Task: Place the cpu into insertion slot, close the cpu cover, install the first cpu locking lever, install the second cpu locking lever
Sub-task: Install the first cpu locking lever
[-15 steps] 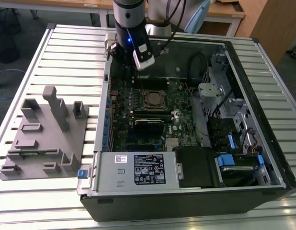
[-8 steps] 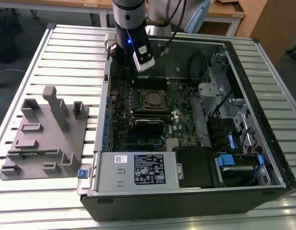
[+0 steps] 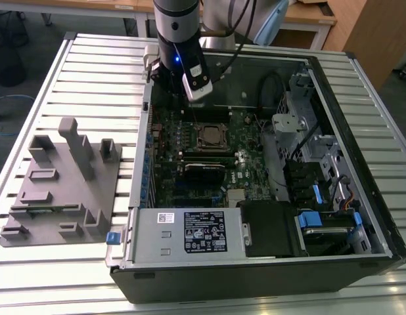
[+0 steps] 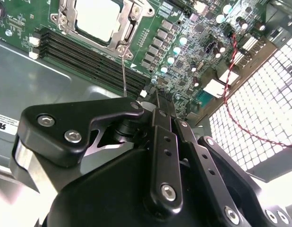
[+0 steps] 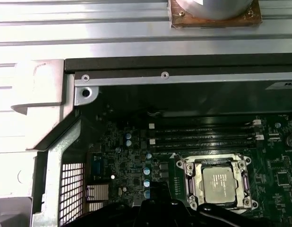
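We see the claw (image 4: 162,97) hanging low inside the open computer case (image 3: 255,275), which lies on the slatted metal tabletop (image 3: 91,72). Its black fingers look drawn together with nothing between them. The cpu (image 5: 220,184), dull silver-grey on top, sits flat in the insertion slot (image 5: 200,166) on the green motherboard (image 5: 278,175). The cpu cover (image 5: 188,177) lies down around it, and the chip shows through its window. In the second wrist view a thin metal rod (image 4: 123,71) rises from the socket's corner towards the claw; we cannot tell whether they touch. A row of black memory slots (image 5: 202,137) runs just beside the socket. A grey parts fixture (image 3: 58,184) rests on the tabletop beside the case, on the exterior view's left.
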